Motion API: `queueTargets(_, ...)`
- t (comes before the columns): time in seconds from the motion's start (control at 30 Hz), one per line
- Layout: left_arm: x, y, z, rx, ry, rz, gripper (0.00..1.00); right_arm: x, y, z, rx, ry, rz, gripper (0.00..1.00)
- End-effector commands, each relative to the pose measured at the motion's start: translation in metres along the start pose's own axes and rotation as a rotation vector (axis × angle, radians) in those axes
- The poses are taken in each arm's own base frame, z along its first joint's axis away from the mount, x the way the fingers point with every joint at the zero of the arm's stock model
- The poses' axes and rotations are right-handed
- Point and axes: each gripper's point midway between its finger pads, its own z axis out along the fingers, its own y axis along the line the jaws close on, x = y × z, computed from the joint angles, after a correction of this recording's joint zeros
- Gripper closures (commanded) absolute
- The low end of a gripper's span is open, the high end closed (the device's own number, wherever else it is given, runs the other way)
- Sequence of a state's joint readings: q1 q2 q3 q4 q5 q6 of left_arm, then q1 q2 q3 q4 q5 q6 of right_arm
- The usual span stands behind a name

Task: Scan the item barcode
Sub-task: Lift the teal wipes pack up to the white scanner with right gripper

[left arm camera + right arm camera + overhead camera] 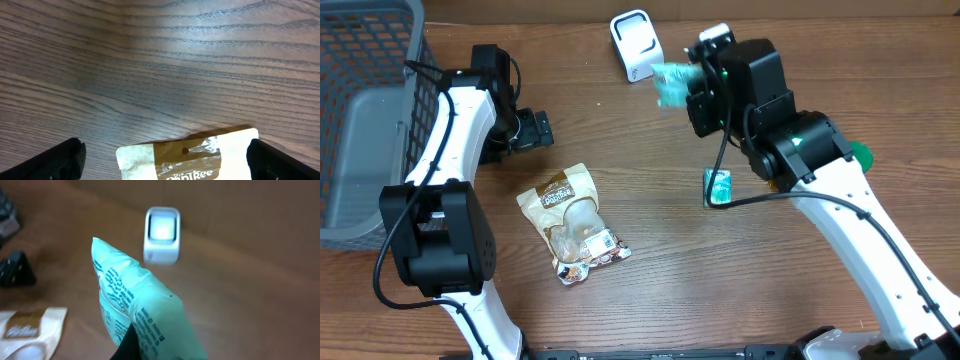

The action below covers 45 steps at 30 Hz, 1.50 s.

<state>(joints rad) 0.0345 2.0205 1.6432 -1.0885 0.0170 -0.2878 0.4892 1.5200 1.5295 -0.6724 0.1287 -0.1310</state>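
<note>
- Right fingers [126, 347]: closed on the lower end of a mint-green packet [670, 84], holding it clear of the counter [650, 270].
- Packet sits just beside the white scanner [635, 45]. In the right wrist view its printed face shows, with the scanner behind it. No barcode can be made out; the print is blurred.
- Left fingers [52, 161]: spread wide, gripping nothing, above bare wood.
- Brown snack pouch [572, 222]: flat on the counter, its top edge between the left fingers in the wrist view.
- Small teal box [718, 186]: on the counter under the right arm.
- Grey mesh basket [380, 40]: far left edge.
</note>
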Motion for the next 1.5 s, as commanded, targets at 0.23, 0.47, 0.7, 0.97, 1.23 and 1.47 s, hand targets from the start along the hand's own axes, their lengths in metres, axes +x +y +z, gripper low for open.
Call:
queueTargets(0.23,-0.007,0.002,-0.012,-0.003,-0.039,0.0,0.0,-0.062,-0.012,0.021,0.325,-0.158,-0.395,0.96)
queueTargets(0.47,-0.007,0.002,-0.012,-0.003,-0.039,0.0,0.0,-0.05,0.003,0.073,0.356,-0.127,-0.486,0.96)
queueTargets(0.7,-0.007,0.002,-0.012,-0.003,-0.039,0.0,0.0,-0.037,0.006,0.118,0.399,-0.115,-0.529,0.96)
queueTargets(0.97,-0.007,0.002,-0.012,-0.003,-0.039,0.0,0.01,-0.037,0.012,0.149,0.436,-0.163,-0.586,0.96)
queueTargets(1.23,-0.007,0.002,-0.012,-0.003,-0.039,0.0,0.0,-0.033,0.006,0.173,0.533,-0.189,-0.634,0.96)
queueTargets(1.47,-0.007,0.002,-0.012,-0.003,-0.039,0.0,0.0,-0.039,-0.004,0.182,0.586,-0.256,-0.597,0.96)
